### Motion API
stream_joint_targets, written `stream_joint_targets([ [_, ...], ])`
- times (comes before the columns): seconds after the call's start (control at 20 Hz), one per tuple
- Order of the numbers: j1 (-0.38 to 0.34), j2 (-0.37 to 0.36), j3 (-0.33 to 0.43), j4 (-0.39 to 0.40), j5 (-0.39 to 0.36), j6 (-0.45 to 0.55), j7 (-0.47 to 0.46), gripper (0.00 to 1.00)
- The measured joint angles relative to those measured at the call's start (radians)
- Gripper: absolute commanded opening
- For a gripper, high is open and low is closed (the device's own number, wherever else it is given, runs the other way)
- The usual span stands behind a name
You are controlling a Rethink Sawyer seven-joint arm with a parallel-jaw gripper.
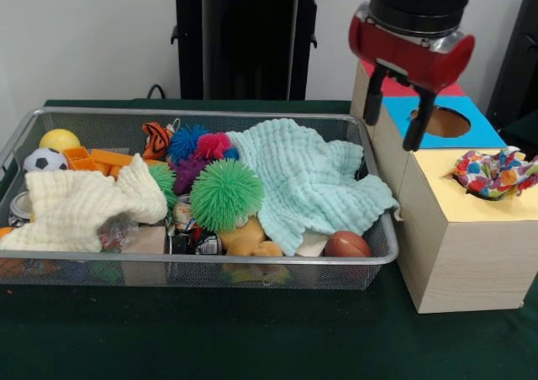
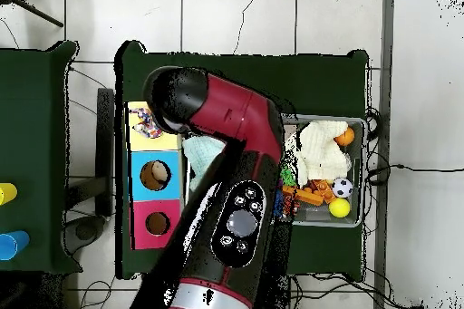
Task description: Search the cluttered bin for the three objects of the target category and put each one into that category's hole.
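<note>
1. The gripper (image 1: 406, 124) hangs above the row of boxes at about 2 o'clock in the front view, its two dark fingers spread apart with nothing between them.
2. A crumpled polka-dot cloth sits in the round hole (image 1: 483, 192) of the yellow-topped box (image 1: 471, 254), bulging above the panel, so it looks lodged, not dropped through. From overhead it shows as a speckled spot (image 2: 145, 122) at about 10 o'clock.
3. Judged from this, the step in hand is going back to the bin.
4. The search goes on in the bin (image 1: 25, 132), at 9 o'clock. No other polka-dot cloth shows there.
5. Two cloths hide much of the bin: a mint one (image 1: 315, 182) over the right part and a cream one (image 1: 80, 208) at the left. Lifting them aside is likely needed. The spiky green ball (image 1: 225, 195) is not wanted.
6. The blue-topped box (image 1: 483, 128) and a red-topped one stand behind the yellow; keep to the yellow.
7. Everything rests on a dark green cloth-covered table (image 1: 252, 338). Overhead, the floor (image 2: 326, 15) is pale tile with cables running across it, and a white wall stands behind the robot.
</note>
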Motion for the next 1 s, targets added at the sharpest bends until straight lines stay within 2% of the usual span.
stream_joint_targets([
  [0.25, -0.022, 0.005, -0.001, -0.005, -0.019, -0.001, 0.000, 1.00],
  [0.7, -0.069, 0.009, 0.001, -0.028, -0.118, -0.043, 0.000, 1.00],
  [1.0, -0.075, 0.002, 0.011, -0.028, -0.121, -0.060, 0.000, 1.00],
])
